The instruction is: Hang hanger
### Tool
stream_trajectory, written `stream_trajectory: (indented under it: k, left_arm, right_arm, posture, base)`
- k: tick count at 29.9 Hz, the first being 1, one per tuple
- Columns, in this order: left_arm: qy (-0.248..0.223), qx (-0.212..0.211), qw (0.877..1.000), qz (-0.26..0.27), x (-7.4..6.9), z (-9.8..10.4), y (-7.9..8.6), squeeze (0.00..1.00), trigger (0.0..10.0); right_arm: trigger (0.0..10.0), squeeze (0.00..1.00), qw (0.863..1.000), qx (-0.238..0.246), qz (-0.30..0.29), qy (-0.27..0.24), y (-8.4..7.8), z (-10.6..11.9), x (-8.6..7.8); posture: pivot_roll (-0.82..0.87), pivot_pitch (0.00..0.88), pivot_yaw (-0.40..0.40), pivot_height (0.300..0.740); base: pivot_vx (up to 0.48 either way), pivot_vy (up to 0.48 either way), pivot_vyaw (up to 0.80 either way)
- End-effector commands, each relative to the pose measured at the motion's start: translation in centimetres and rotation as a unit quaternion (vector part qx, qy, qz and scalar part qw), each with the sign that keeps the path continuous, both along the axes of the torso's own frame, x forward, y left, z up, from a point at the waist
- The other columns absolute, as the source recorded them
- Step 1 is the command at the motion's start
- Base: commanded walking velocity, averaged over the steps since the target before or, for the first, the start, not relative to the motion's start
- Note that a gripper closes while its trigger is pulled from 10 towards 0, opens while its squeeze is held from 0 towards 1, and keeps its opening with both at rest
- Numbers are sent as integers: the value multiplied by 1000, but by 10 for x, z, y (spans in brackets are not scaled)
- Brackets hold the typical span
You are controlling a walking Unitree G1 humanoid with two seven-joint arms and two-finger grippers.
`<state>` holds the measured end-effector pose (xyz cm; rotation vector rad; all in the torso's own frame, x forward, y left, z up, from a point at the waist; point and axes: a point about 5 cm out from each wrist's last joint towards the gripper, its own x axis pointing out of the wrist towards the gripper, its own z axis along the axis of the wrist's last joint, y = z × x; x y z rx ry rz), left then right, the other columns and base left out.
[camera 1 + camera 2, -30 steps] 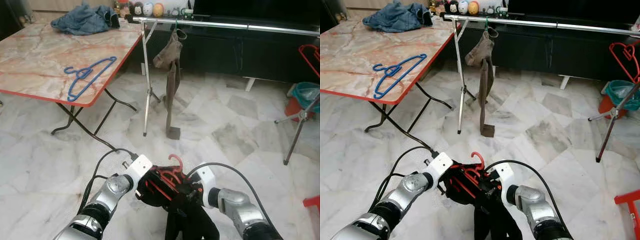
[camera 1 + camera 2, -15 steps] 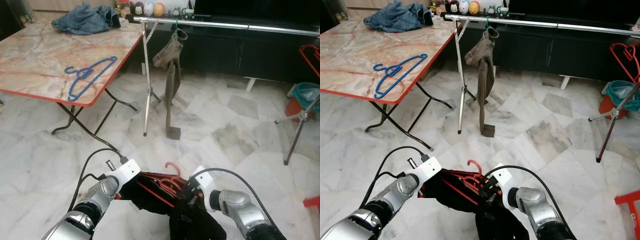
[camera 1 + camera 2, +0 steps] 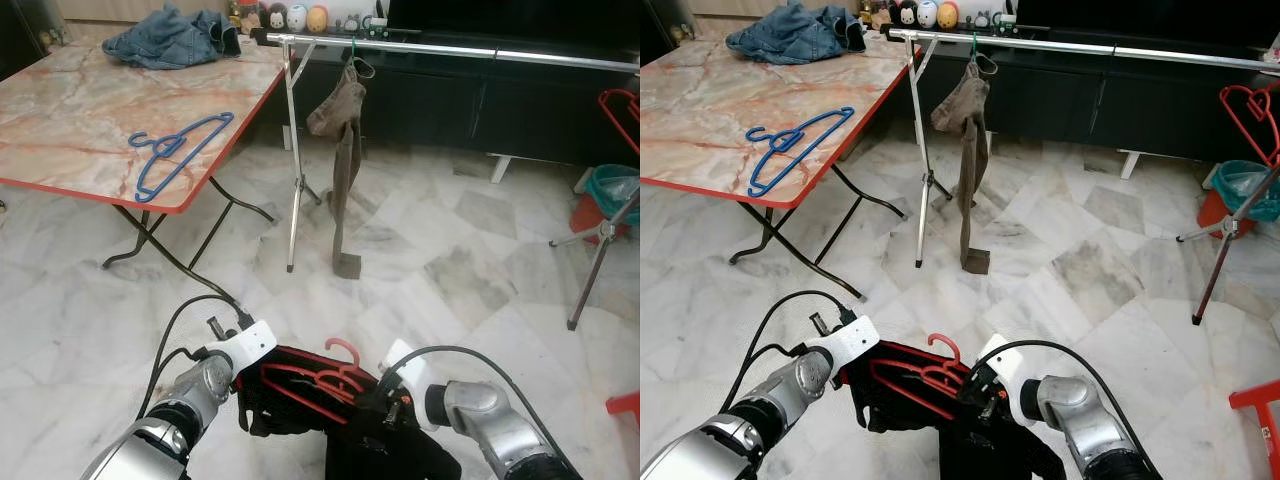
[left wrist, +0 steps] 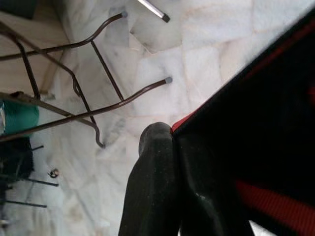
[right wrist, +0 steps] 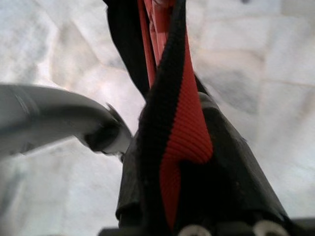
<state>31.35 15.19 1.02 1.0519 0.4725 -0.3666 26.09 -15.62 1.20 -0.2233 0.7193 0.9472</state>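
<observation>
Both end effectors are holding the black garment [image 3: 300, 400] on the red hanger [image 3: 335, 372]: left end effector [image 3: 243, 372] and right end effector [image 3: 385, 400] are each pinching its fabric closed, low above the floor [image 3: 450, 260].

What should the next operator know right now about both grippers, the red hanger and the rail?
Left gripper: shut on the black garment with red trim.
Right gripper: shut on the same garment, low over the marble floor.
Red plastic hanger: inside the garment, hook up.
Silver clothes rail: ahead, holding a brown garment.
Done: garment on hanger.
Left: walk up, lift, hook it on the rail.
</observation>
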Motion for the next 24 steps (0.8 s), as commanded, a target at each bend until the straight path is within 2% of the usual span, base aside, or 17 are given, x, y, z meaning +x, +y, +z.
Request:
stream_trajectory:
  k: [1,2,7,8,9,10,12,14,15,16,18,24]
  left_arm:
    - [2,58,997,47,-2,-1,33,0,0]
    - [1,62,997,50,-3,-1,35,0,0]
    - [6,64,997,45,-4,-3,34,0,0]
    - [7,64,997,44,-5,-4,34,0,1765]
    - [20,65,997,39,-7,-7,33,0,9608]
    - [27,59,997,37,-9,-8,32,0,10000]
    - [49,34,998,27,-13,-14,26,0,10000]
    - [67,26,997,3,-18,-19,19,0,10000]
    - [70,26,997,-3,-19,-20,18,0,10000]
    - [94,42,994,-19,-25,-25,20,0,10000]
    - [115,54,992,-28,-30,-30,22,0,10000]
    - [125,47,991,-19,-34,-33,26,0,10000]
  right_arm:
    - [10000,0,997,-74,-10,11,-24,-8,-4]
    - [10000,0,994,-111,7,18,-30,-12,-7]
    - [10000,0,987,-156,24,15,-37,-13,-9]
    - [10000,0,987,-160,25,15,-37,-13,-9]
    - [10000,0,984,-172,36,12,-38,-13,-9]
    - [10000,0,985,-168,38,12,-38,-12,-9]
    - [10000,0,988,-146,40,14,-35,-9,-8]
    - [10000,0,989,-143,33,8,-36,-6,-6]
    - [10000,0,989,-145,32,6,-37,-6,-5]
    - [10000,0,987,-158,12,-9,-44,-3,1]
    - [10000,0,988,-152,7,-22,-47,2,4]
    - [10000,0,992,-117,-7,-39,-53,16,10]
  posture:
    - [-24,65,19,740]
    - [-25,65,18,740]
    - [-23,65,18,740]
    - [-23,65,18,740]
    - [-23,65,19,740]
    - [-22,66,19,740]
    - [-22,65,18,740]
    - [-22,64,18,740]
    - [-22,64,18,740]
    - [-23,65,19,740]
    - [-22,65,18,740]
    - [-23,66,18,740]
  base:
    - [0,0,0]
    - [0,0,0]
    - [0,0,0]
    - [0,0,0]
    - [0,0,0]
    - [0,0,0]
    - [0,0,0]
    - [0,0,0]
    - [0,0,0]
    - [0,0,0]
    - [0,0,0]
    - [0,0,0]
